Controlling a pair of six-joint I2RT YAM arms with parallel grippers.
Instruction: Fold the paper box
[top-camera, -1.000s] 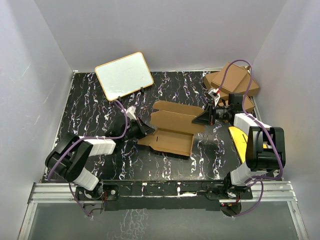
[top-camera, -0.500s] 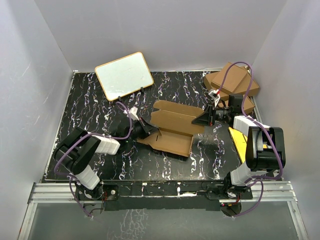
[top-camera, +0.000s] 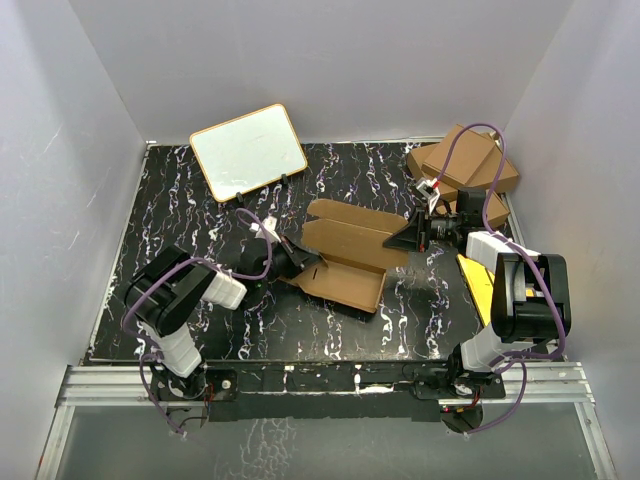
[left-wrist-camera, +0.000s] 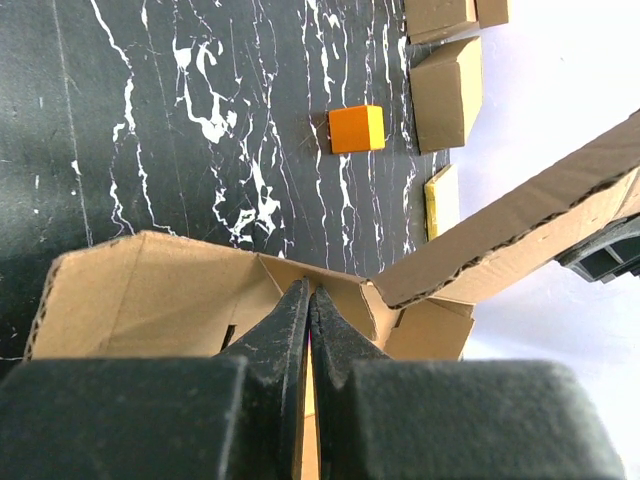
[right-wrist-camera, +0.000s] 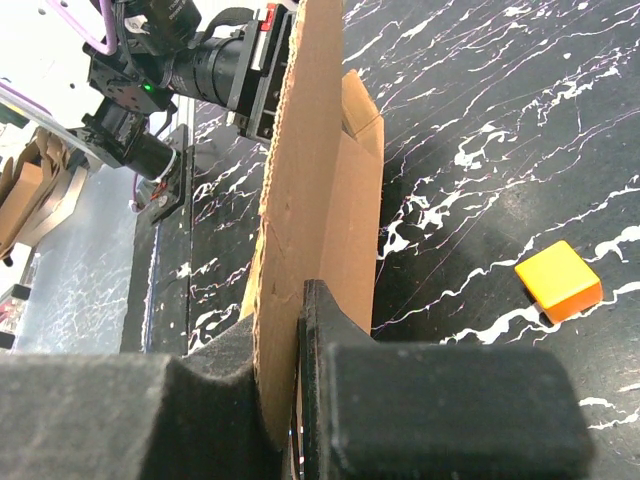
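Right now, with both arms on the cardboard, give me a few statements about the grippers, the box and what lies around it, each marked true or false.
1. The left gripper and the right gripper are each shut on an edge of the paper box. True.
2. The paper box is folded into a closed carton. False: it is open, with its panels and flaps spread out.
3. An orange block lies on the table, apart from the box. True.
4. The whiteboard lies underneath the box. False: it is at the far left of the table, apart from the box.
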